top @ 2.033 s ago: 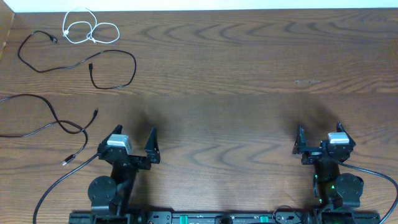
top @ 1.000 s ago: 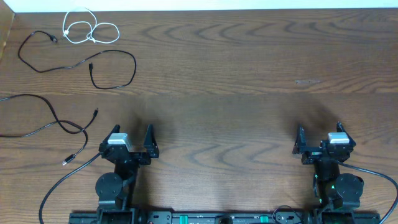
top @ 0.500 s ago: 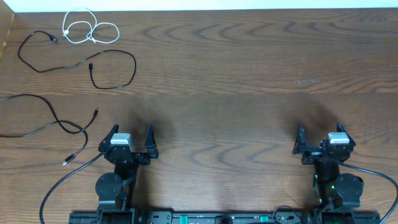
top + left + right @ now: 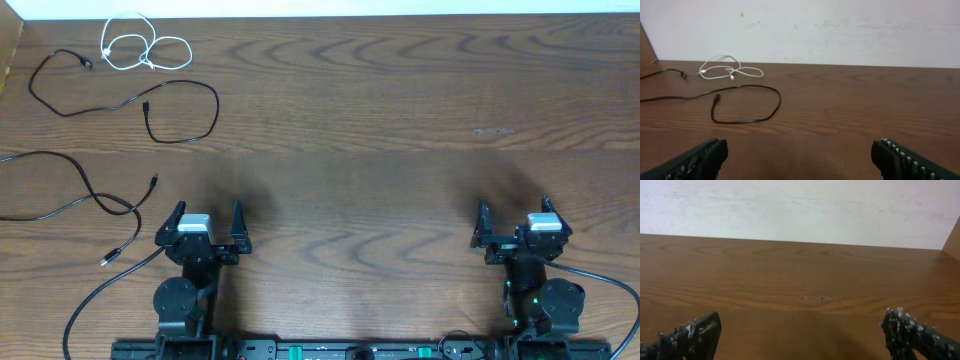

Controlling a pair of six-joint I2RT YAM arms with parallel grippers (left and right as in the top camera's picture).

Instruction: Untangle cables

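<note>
The brown wood-grain table [image 4: 400,120] meets a plain white wall [image 4: 840,30]. Thin black cables [image 4: 190,84] and a looped white cable [image 4: 148,60] lie at the upper left. The left gripper [image 4: 208,213] and right gripper [image 4: 515,213] are wide open and empty.

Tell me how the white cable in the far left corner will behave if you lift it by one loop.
The white cable is thin and lies in loose overlapping loops, so it would likely hang limp and drag its other loops along. It looks light, so a push would probably slide it over the table rather than roll it.
</note>
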